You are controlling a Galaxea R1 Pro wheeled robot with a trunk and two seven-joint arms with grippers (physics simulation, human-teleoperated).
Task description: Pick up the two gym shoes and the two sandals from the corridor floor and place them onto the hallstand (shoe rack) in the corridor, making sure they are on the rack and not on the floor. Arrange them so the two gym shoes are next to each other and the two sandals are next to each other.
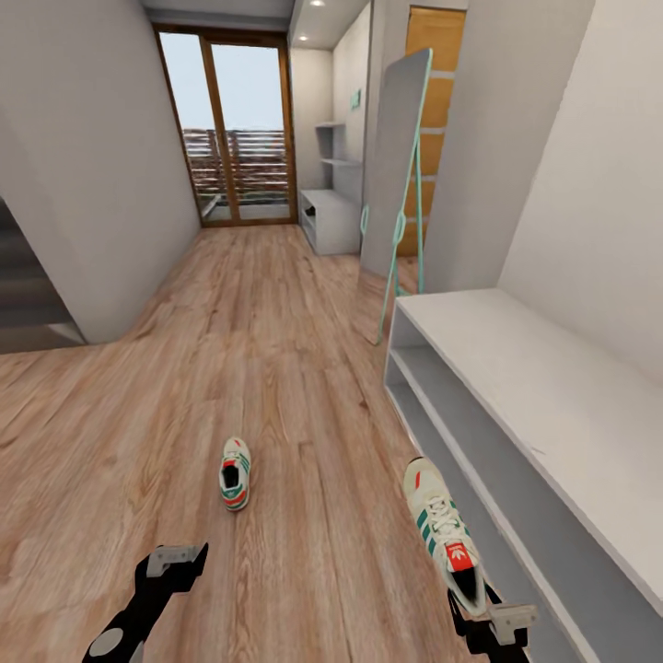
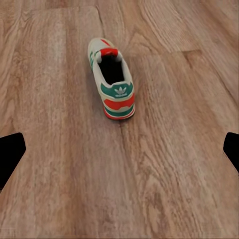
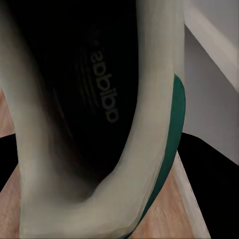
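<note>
Right gripper (image 1: 481, 615) clamps one gym shoe's (image 1: 444, 534) heel, raised; left gripper (image 1: 173, 559) hovers spread wide.

Open corridor floor (image 1: 276, 368) rings the lone gym shoe (image 1: 235, 473); the white bench (image 1: 516, 405) walls the right.

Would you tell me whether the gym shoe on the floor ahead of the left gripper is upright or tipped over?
Upright. The gym shoe rests sole-down on the corridor floor, its opening facing up; the left gripper hangs apart from it.

Two gym shoes (image 1: 236, 473) (image 1: 445, 537), two claws (image 1: 175, 564) (image 1: 493, 619), two white benches (image 1: 552, 424) (image 1: 331, 219), one leaning mirror (image 1: 394, 175)
</note>
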